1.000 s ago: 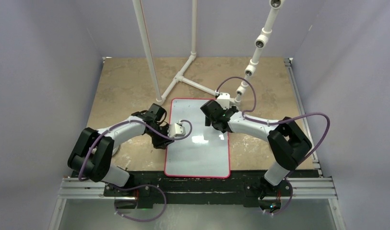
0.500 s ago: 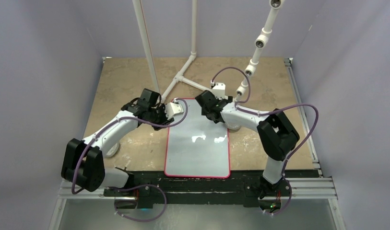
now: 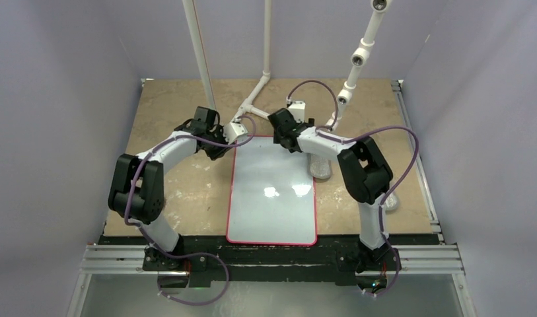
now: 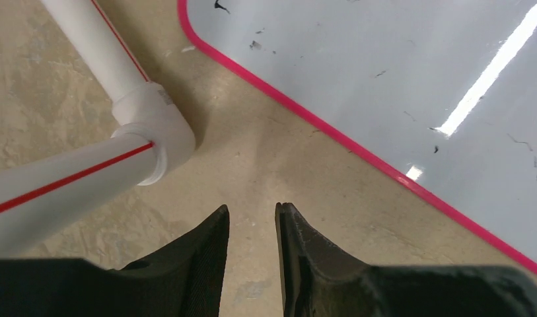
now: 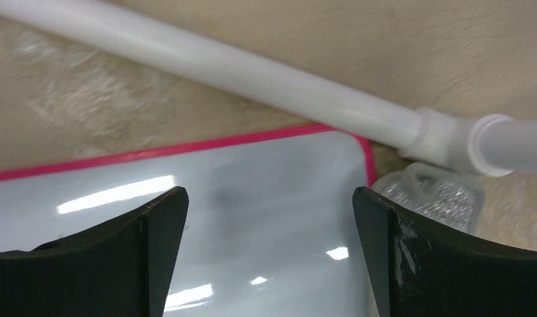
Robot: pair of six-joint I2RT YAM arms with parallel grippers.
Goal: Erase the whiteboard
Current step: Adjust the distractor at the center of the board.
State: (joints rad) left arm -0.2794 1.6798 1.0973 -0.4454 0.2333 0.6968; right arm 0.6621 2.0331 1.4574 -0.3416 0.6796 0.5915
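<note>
The whiteboard (image 3: 272, 198) lies flat on the tan tabletop (image 3: 173, 109), centred between the 2 arms. Its long sides run away from the arm bases, and its near short edge sits at the near edge of the table. It is glossy white with a thin red border and rounded corners, and ceiling lights glare on its surface. No handwriting shows in the overhead view. In the left wrist view a few small black flecks (image 4: 255, 45) dot the board near its corner; they are too small to read as letters.

The left gripper (image 4: 252, 214) hangs over bare tabletop just off the board's far left corner. Its 2 black fingers (image 4: 199, 247) are drawn close with a narrow gap between them, and they grasp nothing. Just beside it is a white PVC elbow fitting (image 4: 153, 129). The pipes joined there carry a thin red line along their length, with no lettering legible.

The right gripper (image 5: 269, 198) is over the board's far right corner with its claw spread wide and nothing between the fingers. A white PVC pipe (image 5: 252, 69) crosses the tabletop just beyond the board's far edge. A wrinkly silver pad (image 5: 444, 195) lies just beside that corner, off the board and partly under the pipe joint.
</note>
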